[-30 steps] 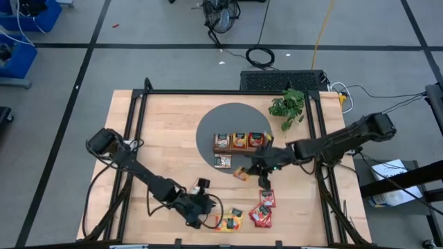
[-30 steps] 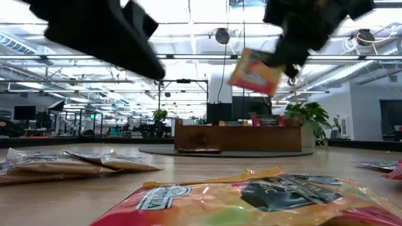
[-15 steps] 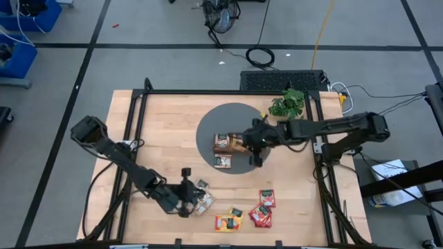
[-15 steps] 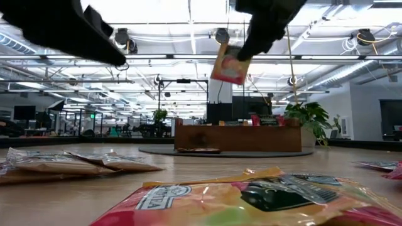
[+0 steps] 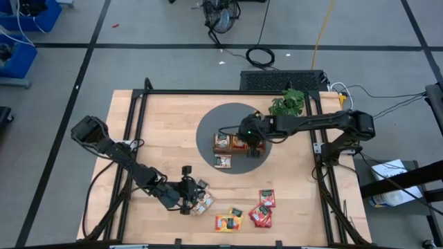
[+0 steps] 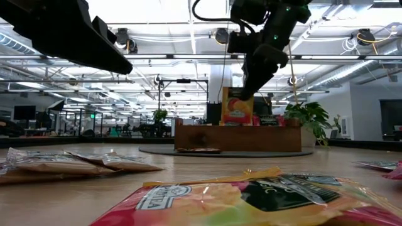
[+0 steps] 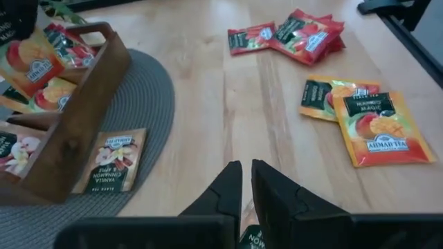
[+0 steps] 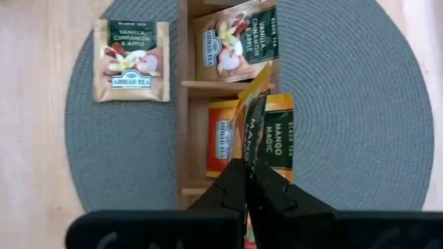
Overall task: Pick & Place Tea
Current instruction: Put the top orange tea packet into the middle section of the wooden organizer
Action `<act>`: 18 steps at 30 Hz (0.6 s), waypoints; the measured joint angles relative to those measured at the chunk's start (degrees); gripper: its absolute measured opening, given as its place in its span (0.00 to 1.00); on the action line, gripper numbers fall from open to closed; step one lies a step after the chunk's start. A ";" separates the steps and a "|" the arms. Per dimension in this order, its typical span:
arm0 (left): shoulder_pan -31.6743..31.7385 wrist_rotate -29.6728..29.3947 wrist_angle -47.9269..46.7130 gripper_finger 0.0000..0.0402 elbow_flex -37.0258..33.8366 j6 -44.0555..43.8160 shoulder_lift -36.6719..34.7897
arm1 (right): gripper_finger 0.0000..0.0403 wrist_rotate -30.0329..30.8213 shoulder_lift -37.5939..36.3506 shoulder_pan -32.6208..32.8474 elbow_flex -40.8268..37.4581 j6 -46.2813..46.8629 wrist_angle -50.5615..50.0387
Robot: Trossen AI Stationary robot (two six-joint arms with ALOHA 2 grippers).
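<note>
Both arms are dark, built of slim jointed links with thicker black housings at the joints. A black cable loops beside the right arm's wrist, where a small green light glows. Each gripper has two matte black, wedge-shaped fingers (image 7: 271,194).

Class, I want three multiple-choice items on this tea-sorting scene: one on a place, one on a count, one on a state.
1. Where is the right gripper?
A. above the wooden tray
B. beside the plant
C. off the table

2. How many compartments does the tray have?
A. two
B. three
C. five

3. What is the right gripper doing?
A. open, empty
B. shut, empty
C. shut on an orange-yellow sachet

Key: 1 A, the high view shows it over the tray on the grey mat. 2 B, the high view shows three. 3 C, the right wrist view shows the sachet pinched edge-on.
</note>
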 joint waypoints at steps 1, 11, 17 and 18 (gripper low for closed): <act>0.03 0.03 -0.21 0.10 0.00 -0.04 0.00 | 0.00 0.00 0.36 -0.25 0.02 -0.47 0.16; 0.78 0.02 -2.25 0.10 0.00 -0.71 0.00 | 0.00 -4.14 2.55 -3.73 0.00 -6.82 0.88; 1.36 -0.02 -3.25 0.10 0.00 -1.86 0.00 | 0.00 -6.32 4.65 -6.20 0.00 -8.35 1.60; 1.40 0.00 -3.29 0.10 0.00 -1.92 0.00 | 0.00 -6.32 5.12 -6.46 0.00 -8.71 1.87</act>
